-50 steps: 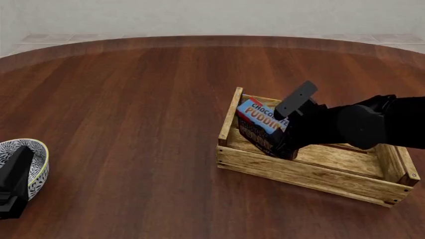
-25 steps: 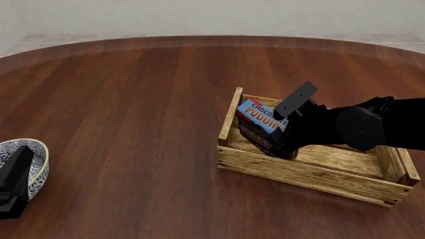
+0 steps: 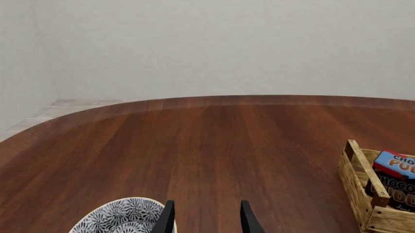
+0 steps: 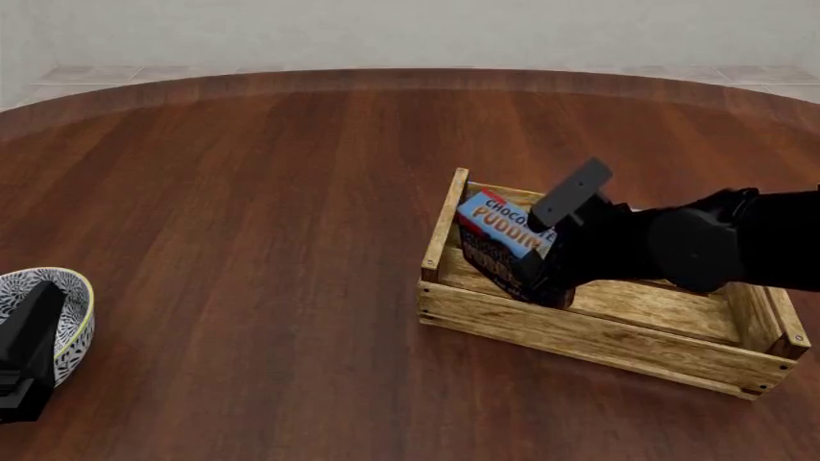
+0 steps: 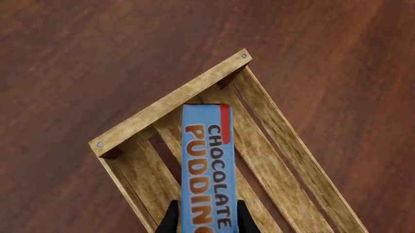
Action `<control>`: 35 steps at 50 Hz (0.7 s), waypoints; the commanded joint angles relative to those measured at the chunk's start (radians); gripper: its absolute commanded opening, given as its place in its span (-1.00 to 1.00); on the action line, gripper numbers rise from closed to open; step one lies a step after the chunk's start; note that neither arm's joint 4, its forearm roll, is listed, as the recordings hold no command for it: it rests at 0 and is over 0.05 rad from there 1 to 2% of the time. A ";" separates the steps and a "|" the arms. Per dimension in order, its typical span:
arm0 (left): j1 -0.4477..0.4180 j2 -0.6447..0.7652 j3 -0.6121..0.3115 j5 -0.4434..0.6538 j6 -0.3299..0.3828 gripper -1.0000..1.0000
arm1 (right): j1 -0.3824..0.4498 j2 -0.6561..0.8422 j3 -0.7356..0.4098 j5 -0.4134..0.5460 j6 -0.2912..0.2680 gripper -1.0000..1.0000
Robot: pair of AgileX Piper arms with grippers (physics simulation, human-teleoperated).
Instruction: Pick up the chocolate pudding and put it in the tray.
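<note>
The chocolate pudding is a small carton with a blue band and a dark brown front. It is tilted inside the left end of the tray, a light wooden slatted crate. My right gripper is shut on the carton from the right. In the right wrist view its fingers clamp the pudding over the tray's slats. I cannot tell if the carton touches the floor. My left gripper is open and empty at the front left, far from the tray. Its wrist view shows the open gripper, the tray and the pudding.
A white patterned bowl sits at the table's front left, right beside my left gripper; it also shows in the left wrist view. The round wooden table stretches between the bowl and the tray. The right arm lies over the tray's middle.
</note>
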 commanded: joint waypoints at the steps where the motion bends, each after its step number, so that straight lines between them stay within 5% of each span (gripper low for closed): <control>1: 0.000 0.000 0.000 0.000 0.000 1.00 | -0.004 0.028 0.010 -0.010 0.031 1.00; 18: 0.000 0.000 0.000 0.000 0.000 1.00 | -0.007 0.003 -0.008 0.015 0.050 1.00; 35: 0.000 0.000 0.000 0.000 0.000 1.00 | -0.029 -0.116 -0.081 0.146 0.025 1.00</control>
